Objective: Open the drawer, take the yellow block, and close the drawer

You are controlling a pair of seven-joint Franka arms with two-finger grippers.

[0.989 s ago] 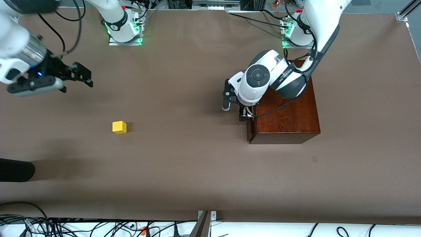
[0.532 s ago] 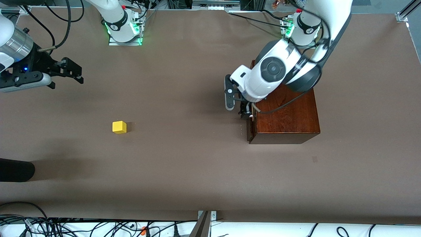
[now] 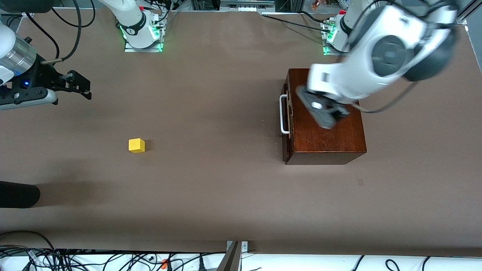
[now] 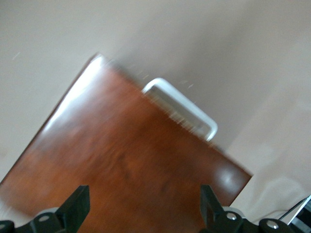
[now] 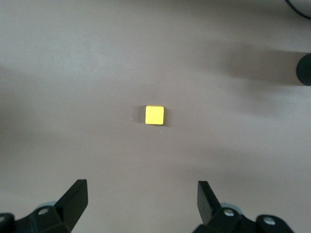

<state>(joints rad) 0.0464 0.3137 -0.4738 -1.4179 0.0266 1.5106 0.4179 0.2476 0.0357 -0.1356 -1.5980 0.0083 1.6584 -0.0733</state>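
Note:
The dark wood box [image 3: 331, 139] stands toward the left arm's end of the table. Its drawer [image 3: 286, 145] is pushed in, and the white bar handle [image 3: 283, 114] is free. My left gripper [image 3: 324, 114] is open and empty, up in the air over the box top. In the left wrist view the box top [image 4: 121, 165] and the handle [image 4: 187, 109] show past the open left gripper [image 4: 143, 206]. The yellow block [image 3: 136, 145] lies on the bare table toward the right arm's end. My right gripper [image 3: 81, 88] is open and empty, in the air over the table, with the block [image 5: 154, 115] ahead of its open fingertips [image 5: 77, 196].
A black rounded object [image 3: 17, 194] lies at the table's edge, nearer to the front camera than the block; it also shows in the right wrist view [image 5: 303, 70]. Cables [image 3: 75, 259] run along the near edge. The arm bases [image 3: 141, 34] stand along the top.
My left gripper has left the handle and risen over the box top. My right gripper has drifted a little toward the right arm's end. The drawer and block have not moved.

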